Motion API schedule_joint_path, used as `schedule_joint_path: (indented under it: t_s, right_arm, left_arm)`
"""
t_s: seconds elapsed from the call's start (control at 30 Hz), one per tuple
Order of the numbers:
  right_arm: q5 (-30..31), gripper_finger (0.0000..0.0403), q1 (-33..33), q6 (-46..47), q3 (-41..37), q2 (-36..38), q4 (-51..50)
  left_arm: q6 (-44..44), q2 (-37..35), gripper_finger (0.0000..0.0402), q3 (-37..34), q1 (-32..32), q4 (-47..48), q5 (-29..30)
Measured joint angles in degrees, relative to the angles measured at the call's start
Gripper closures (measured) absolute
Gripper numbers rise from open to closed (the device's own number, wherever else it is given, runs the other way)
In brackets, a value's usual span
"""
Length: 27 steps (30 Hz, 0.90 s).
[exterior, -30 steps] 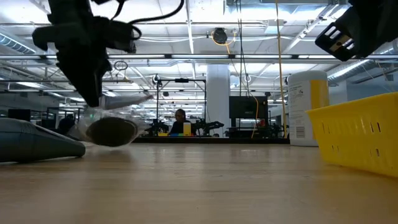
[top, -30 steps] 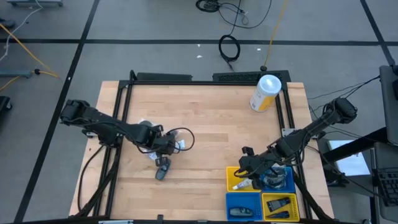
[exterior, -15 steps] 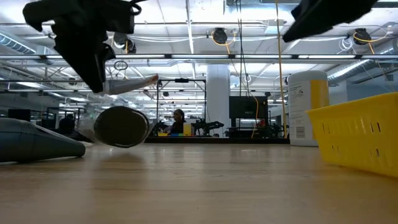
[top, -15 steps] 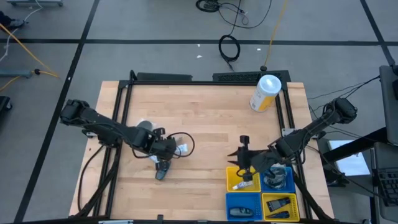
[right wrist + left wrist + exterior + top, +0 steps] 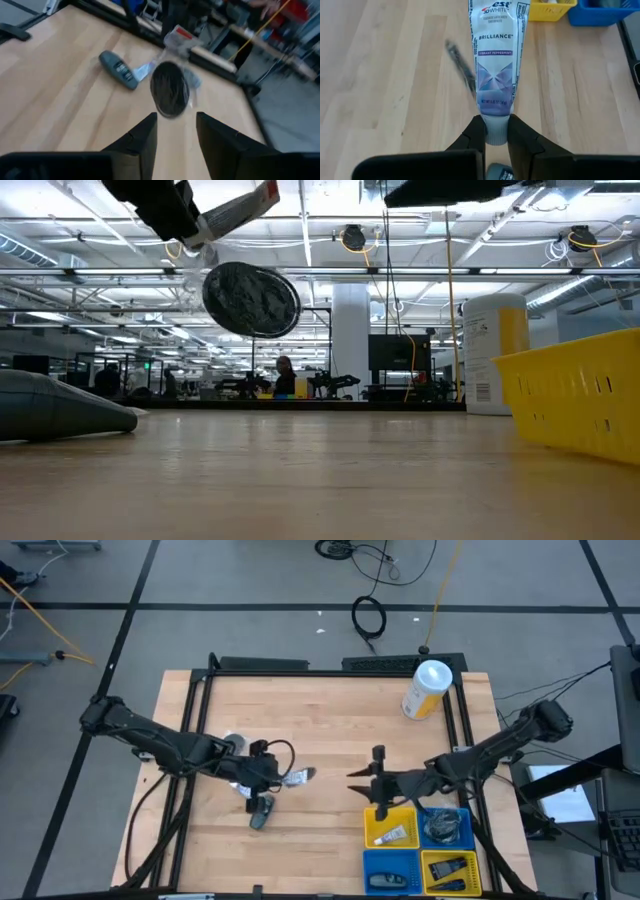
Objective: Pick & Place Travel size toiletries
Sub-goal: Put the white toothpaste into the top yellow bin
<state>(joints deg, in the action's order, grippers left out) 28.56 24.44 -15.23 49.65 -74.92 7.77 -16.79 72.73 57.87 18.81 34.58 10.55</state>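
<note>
The left gripper (image 5: 496, 131) pinched a toothpaste tube (image 5: 495, 65) by its cap, lifted over the table's left half, its long axis pointing toward the bins (image 5: 418, 845); the right gripper (image 5: 368, 780), fingers apart and empty, hovered nearer them

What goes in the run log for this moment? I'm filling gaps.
left gripper: shut on toothpaste tube, lifted off table | right gripper: open, empty, beside yellow bin | grey bottle: lying on table
</note>
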Motion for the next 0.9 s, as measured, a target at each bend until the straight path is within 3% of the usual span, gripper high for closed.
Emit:
schedule_joint_path:
  t_s: [0.37,0.73,0.9]
  right_arm:
    - [-3.6,0.0214,-4.1,-16.7,0.0,-9.2,20.9]
    - [-5.1,0.0212,-4.6,-24.6,0.2,-13.0,32.7]
    - [-9.4,0.0213,-5.7,-24.7,0.8,-13.0,32.6]
  left_arm:
    - [1.3,0.2,0.0365,0.0,-0.1,-1.8,-0.2]
    - [1.7,0.2,0.0364,0.0,-0.4,-1.8,-0.2]
    - [1.7,0.2,0.0364,0.0,-0.5,-1.8,-0.2]
